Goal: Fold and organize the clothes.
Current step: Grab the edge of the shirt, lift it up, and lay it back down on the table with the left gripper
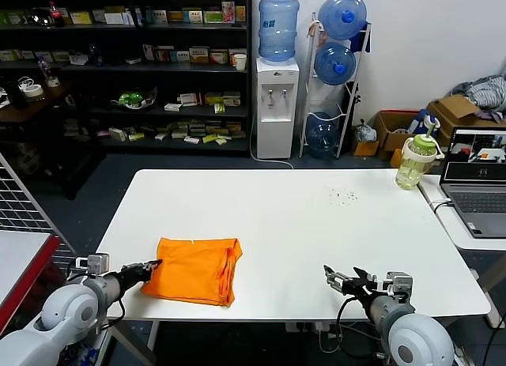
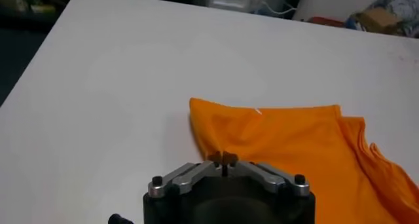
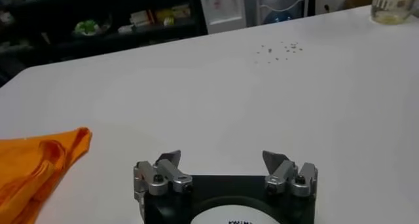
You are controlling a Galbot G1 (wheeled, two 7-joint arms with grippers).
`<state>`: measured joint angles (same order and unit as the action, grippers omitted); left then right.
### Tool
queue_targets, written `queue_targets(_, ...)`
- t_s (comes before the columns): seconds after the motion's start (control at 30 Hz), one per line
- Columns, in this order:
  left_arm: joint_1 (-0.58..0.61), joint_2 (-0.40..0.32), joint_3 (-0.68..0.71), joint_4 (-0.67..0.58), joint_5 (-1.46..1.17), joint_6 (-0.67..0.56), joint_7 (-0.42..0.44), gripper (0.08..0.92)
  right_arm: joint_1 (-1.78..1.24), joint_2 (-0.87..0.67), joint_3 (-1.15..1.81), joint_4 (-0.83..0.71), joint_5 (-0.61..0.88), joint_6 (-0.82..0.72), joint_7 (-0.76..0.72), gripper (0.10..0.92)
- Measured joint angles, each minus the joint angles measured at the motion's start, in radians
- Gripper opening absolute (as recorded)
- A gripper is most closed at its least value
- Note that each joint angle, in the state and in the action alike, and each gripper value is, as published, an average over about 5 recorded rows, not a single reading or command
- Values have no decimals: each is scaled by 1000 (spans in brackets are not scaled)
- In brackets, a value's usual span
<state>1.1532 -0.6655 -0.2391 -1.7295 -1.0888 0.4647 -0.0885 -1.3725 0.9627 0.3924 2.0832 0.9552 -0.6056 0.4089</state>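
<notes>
On the white table [image 1: 300, 224], toward its near-left part, lies the orange T-shirt [image 1: 194, 269], folded into a rough rectangle with layered edges stacked along its 3 o'clock side; no lettering shows. At the shirt's 9 o'clock edge sits the left claw [image 1: 150, 266], its fingers [image 2: 222, 158] pressed together, tips meeting right at the near edge of the fabric; cloth is pinched between them. Well apart from the shirt, at its 3 o'clock along the table's near edge, the right claw [image 1: 341, 279] hovers with its fingers [image 3: 169, 161] spread wide and nothing between them. Farther out, at the table's 1 o'clock corner, stands a clear jug with a green lid [image 1: 416, 159], and beside it a laptop [image 1: 476, 176] lies open on an adjoining surface.
</notes>
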Motion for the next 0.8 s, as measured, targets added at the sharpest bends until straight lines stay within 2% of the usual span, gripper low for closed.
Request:
queue_targets(0.23,22,26,-37,-70,47,-2,-55,100,7,0,0,-10,0,7,-7,823)
queue_targets(0.43,35,90,-73,-83,67,-8,-73,100,24,3,-14,-24,0,14,-16,823)
queue_targets(0.8,29,261,-120,40,76,-25,-69,100,64,6,-45,-55,-2,32,-38,823)
